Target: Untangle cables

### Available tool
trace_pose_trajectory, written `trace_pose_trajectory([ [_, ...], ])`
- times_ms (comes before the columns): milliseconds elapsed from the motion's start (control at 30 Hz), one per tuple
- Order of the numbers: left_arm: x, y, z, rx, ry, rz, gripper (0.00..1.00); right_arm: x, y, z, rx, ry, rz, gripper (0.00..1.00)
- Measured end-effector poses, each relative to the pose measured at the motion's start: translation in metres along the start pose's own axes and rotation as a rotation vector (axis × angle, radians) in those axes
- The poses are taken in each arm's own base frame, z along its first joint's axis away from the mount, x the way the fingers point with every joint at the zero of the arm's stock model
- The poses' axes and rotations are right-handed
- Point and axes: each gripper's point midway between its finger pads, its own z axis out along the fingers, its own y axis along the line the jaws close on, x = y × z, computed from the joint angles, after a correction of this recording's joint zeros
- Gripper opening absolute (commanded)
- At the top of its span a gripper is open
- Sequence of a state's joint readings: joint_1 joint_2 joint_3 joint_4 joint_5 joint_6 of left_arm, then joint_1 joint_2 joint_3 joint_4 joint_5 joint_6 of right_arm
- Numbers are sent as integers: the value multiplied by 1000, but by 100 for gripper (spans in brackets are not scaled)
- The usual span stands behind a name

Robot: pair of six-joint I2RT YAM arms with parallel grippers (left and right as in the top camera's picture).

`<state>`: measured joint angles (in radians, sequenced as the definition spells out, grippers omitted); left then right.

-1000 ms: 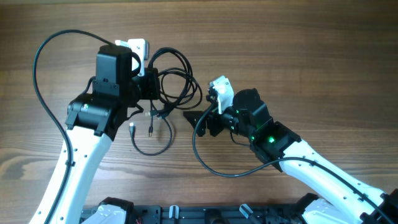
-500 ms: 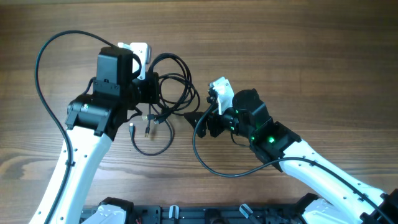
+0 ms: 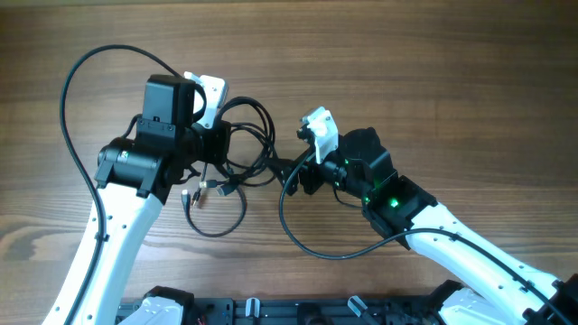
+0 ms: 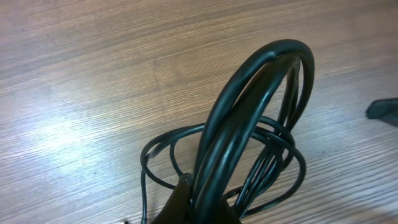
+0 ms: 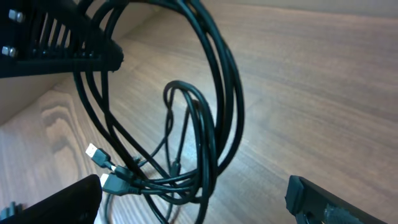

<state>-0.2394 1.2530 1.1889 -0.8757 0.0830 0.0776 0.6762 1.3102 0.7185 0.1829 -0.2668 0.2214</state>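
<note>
Now: left holds the bundle, right stands open

Near the tabletop's middle, the left gripper (image 3: pixel 219 141) is clamped on the cables (image 3: pixel 244 149), holding their loops upright. The right gripper (image 3: pixel 282 170) is the nearer free one, jaws wide apart, with the loops straight ahead of it. One tangled bundle; its strands cannot be counted; two plugs (image 5: pixel 111 182) show clearly

We see desk (image 3: pixel 433 72): brown wood-grain top, grain running left to right, filling much of overhead frame. We note pale glare patch on it, left side of left wrist view.
</note>
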Motion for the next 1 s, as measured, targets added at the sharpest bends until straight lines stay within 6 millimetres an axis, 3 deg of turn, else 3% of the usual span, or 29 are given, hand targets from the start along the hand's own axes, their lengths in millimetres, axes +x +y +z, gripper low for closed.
trace_pose_trajectory([
  [167, 0, -2, 0, 11, -1, 15, 4, -5, -4, 0, 22, -21, -35, 99],
  [467, -27, -48, -8, 282, -114, 39, 4, -3, -11, 0, 65, -12, -93, 93],
  [600, -35, -54, -11, 318, -147, 32, 4, 4, -16, -1, 92, 13, -89, 89],
  [767, -41, -56, -13, 333, -170, 28, 4, 10, -19, -1, 103, 40, -88, 67],
  [933, -43, -52, -12, 310, -177, 19, 4, 13, -21, -2, 114, 53, -96, 17],
  [1000, -43, -49, -11, 289, -174, 3, 4, 13, -22, -2, 118, 51, -80, 4],
])
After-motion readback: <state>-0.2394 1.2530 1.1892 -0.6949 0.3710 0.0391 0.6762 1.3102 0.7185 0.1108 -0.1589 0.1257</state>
